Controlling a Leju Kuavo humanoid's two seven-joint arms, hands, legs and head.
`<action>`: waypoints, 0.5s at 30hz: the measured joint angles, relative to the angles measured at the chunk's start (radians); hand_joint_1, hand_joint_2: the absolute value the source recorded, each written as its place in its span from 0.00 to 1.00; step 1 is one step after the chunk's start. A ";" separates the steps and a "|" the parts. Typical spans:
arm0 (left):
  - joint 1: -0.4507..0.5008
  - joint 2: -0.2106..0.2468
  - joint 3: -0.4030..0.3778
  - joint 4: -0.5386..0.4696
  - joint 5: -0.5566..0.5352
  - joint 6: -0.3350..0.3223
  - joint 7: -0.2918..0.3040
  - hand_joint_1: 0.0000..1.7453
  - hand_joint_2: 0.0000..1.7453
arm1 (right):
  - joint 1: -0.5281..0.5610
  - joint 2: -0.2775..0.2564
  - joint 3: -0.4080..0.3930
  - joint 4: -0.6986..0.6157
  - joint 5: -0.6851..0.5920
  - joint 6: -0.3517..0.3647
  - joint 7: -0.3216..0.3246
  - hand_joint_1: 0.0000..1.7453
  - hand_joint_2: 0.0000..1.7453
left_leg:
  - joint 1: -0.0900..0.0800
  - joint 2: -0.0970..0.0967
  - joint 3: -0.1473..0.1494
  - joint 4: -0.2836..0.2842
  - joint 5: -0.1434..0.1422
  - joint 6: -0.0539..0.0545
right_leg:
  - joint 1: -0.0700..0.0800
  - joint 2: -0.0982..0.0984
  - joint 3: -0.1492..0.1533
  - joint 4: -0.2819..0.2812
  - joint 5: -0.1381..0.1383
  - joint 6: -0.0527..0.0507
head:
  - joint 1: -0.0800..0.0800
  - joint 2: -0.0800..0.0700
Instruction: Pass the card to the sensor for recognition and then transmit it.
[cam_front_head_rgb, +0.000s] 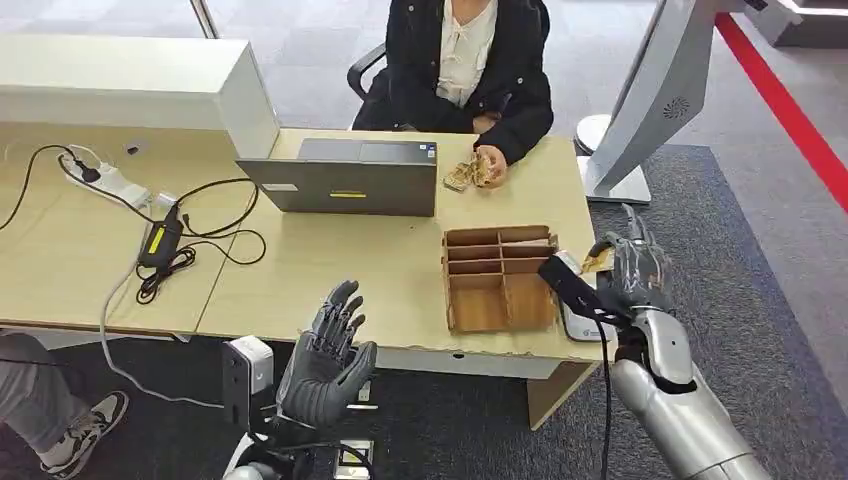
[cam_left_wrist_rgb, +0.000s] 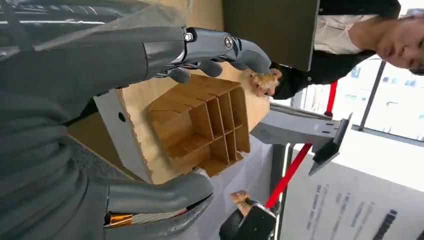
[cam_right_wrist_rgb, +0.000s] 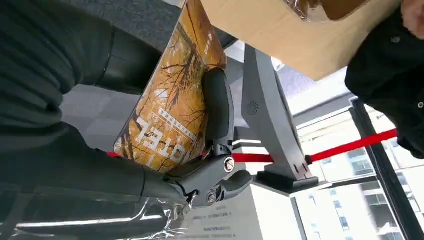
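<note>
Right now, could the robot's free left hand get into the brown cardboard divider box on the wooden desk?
Probably yes: the left hand hovers open by the desk's near edge, with only bare desktop between it and the divider box.

We see the card (cam_right_wrist_rgb: 170, 115) partly covered by the right robot hand (cam_right_wrist_rgb: 150, 165) holding it, its print cut short. Beyond that robot hand, the small items in the person's hand (cam_front_head_rgb: 487, 163) are too small to identify.

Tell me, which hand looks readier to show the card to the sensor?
The right hand: it already grips the yellow card at the table's right end, beside the white sensor pad. The left hand hangs open by the front edge, holding nothing.
</note>
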 joint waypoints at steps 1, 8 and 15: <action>0.000 0.000 0.000 0.000 0.000 0.000 0.000 0.00 1.00 | 0.000 -0.001 0.000 0.003 0.002 0.002 0.001 1.00 1.00 | 0.000 0.000 0.000 0.000 0.000 0.000 | 0.000 0.000 0.000 0.000 0.000 0.000 | 0.000 0.000; 0.006 -0.001 0.000 0.006 0.007 0.000 -0.010 0.00 1.00 | 0.002 0.002 0.008 0.038 0.009 0.024 0.002 1.00 1.00 | 0.000 0.000 0.000 0.000 0.000 0.000 | 0.000 0.000 0.000 0.000 0.000 0.000 | 0.000 0.000; 0.016 -0.008 -0.001 0.007 0.002 0.000 -0.015 0.00 1.00 | 0.011 0.013 0.023 0.080 0.008 0.025 -0.002 1.00 1.00 | 0.000 0.000 -0.001 0.000 0.000 0.000 | 0.000 0.000 0.000 0.000 0.000 0.000 | 0.000 0.000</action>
